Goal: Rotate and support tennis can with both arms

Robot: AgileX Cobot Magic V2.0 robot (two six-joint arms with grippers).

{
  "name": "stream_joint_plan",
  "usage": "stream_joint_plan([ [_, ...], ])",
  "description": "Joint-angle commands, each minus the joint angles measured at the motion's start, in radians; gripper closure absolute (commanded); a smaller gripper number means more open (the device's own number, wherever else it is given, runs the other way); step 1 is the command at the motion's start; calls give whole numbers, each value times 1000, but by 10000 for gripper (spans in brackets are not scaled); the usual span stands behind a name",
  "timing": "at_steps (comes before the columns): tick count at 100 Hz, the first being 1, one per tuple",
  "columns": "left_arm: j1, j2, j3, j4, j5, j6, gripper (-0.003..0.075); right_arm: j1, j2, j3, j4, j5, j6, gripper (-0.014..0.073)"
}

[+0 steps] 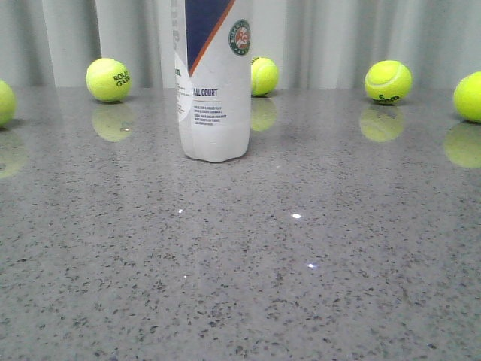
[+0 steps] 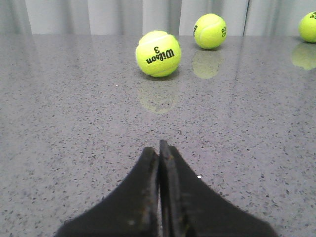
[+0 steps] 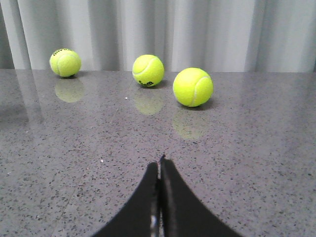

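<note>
On the counter (image 1: 316, 286) the tennis can (image 1: 214, 83) is stood upright. Left gripper (image 2: 159, 148) and right gripper (image 3: 159, 165) are pressed closed, empty. The can should be held gently from both sides.

1. My left claw (image 2: 159, 148) has two matte black fingers, broad at the base and tapering to thin tips.
2. My right claw (image 3: 159, 165) looks the same: black, curved, slightly scuffed along the inner edges.

Front cam sits low, close to table (image 1: 301, 286), facing curtain (image 1: 338, 37). Both wrist cams low too, looking across same table toward curtain.
</note>
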Motion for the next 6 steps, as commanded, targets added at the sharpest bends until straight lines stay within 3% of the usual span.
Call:
stream_joint_plan([
  [1, -8, -27, 45, -1, -74, -11, 739, -8, -18, 4, 0, -71, -9, 664],
  [6, -8, -27, 45, -1, -74, -11, 739, -8, -18, 4, 0, -71, -9, 664],
])
